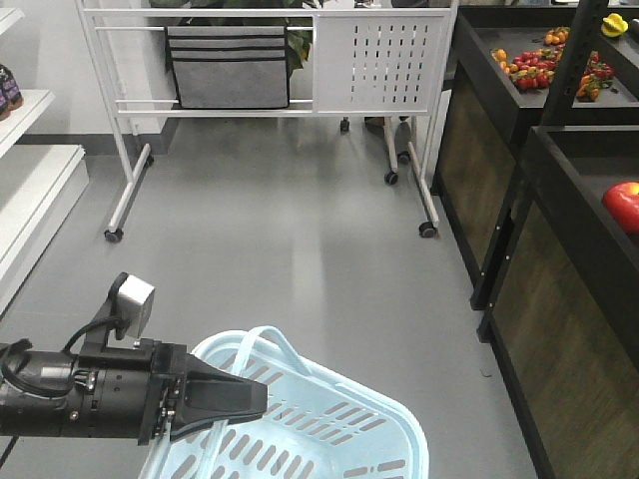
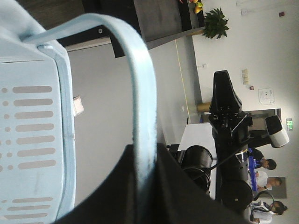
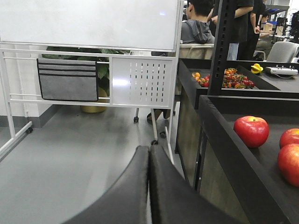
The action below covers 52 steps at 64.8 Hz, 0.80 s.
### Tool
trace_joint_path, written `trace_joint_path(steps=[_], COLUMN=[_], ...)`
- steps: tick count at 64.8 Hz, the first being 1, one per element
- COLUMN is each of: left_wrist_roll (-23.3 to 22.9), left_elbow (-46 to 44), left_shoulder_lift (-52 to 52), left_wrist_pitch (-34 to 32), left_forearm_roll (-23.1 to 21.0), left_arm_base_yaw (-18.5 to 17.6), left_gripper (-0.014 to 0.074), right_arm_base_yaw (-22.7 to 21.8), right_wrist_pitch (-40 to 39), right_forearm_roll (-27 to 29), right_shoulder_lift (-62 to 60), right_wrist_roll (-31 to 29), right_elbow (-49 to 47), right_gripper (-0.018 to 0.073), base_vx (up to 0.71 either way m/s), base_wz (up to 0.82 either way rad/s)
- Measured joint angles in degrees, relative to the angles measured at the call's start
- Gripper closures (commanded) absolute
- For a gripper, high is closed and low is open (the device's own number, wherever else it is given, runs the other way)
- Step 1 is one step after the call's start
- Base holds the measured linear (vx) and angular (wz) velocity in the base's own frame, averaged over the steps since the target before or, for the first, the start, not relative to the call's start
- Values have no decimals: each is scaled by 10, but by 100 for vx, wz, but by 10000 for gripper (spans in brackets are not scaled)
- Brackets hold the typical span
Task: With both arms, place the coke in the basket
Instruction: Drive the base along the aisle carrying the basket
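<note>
Grey smooth floor (image 1: 280,220) of a shop-like room, front view; at the back, a white wheeled metal rack (image 1: 384,60) carrying a grey fabric pocket organiser (image 1: 228,68); along the right side, dark display shelves (image 1: 559,299) bearing small red and orange tomatoes (image 1: 539,72) and a red apple (image 1: 624,205). At lower centre, the light blue plastic shopping basket with slotted sides (image 1: 300,444), cut by the bottom edge of the frame; whether its base touches the floor cannot be told. Left black robot arm (image 1: 70,399) at the lower left edge, a small silver-grey box (image 1: 133,302) on top; its black pointed claw (image 1: 255,399) lies over the basket's left part, partway along one thin loop handle (image 1: 272,339). Left wrist view: the loop handle passes straight between the two black fingers (image 2: 107,196), which are clamped on it; the right black robot arm (image 2: 229,149) stands in the background, its claw (image 2: 223,81) well apart from the basket. Right wrist view: the right claw's fingers pressed together along their length with no gap, aimed toward the rack; red apples (image 3: 252,130) lie on the dark shelf to one side.
</note>
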Motion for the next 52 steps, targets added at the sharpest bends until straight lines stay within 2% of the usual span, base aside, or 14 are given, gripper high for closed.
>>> trace_joint_path(steps=[52], left_wrist_roll=[0], left_elbow=[0], left_shoulder_lift=[0], left_wrist_pitch=[0], left_forearm_roll=[0], left_arm_base_yaw=[0], left_gripper=[603], right_arm_base_yaw=[0], right_wrist_pitch=[0], right_forearm_roll=[0], right_shoulder_lift=[0], right_wrist_roll=[0], right_elbow=[0], right_gripper=[569], base_vx=[16], base_wz=[1])
